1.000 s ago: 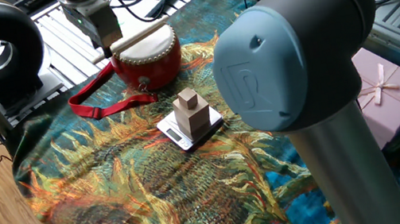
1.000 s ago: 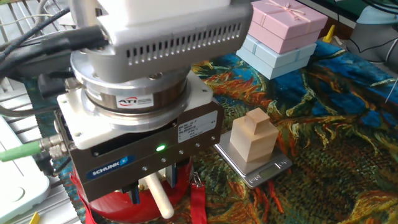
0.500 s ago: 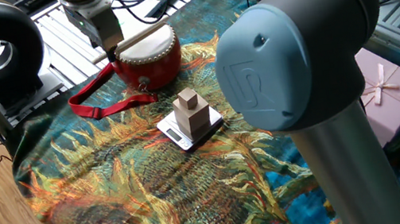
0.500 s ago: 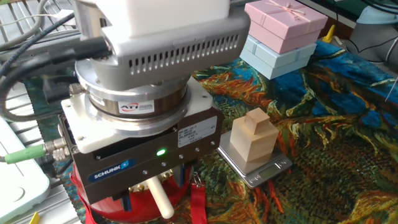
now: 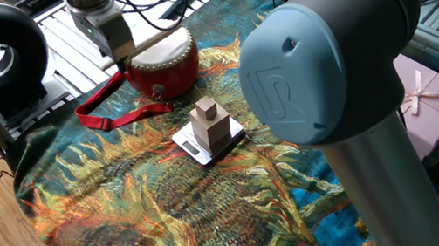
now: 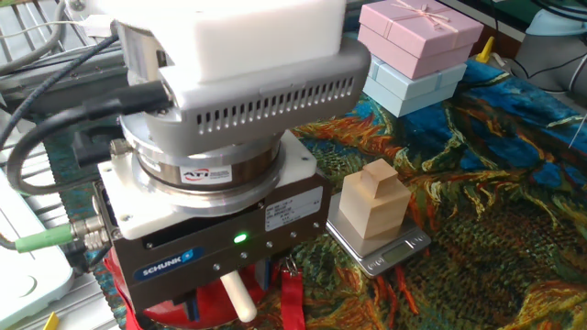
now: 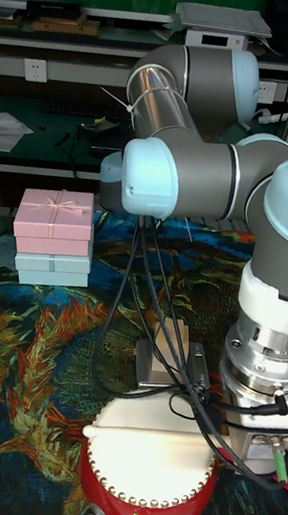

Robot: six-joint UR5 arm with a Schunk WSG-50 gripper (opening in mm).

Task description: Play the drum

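Red drum (image 5: 162, 64) upright on cloth, strap (image 5: 112, 113) trailing.

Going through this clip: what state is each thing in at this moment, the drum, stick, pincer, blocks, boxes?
drum: upright on the cloth, skin up, strap trailing loose
drumstick: lying loose across the drum skin
pincer: partly open by the drumstick, beside the drum
wooden blocks: stacked upright on the small scale
scale: flat on the cloth
gift boxes: stacked, lids closed, pink on blue

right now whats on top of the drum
A cream drumstick lies across the white skin of the drum, not held by the gripper.
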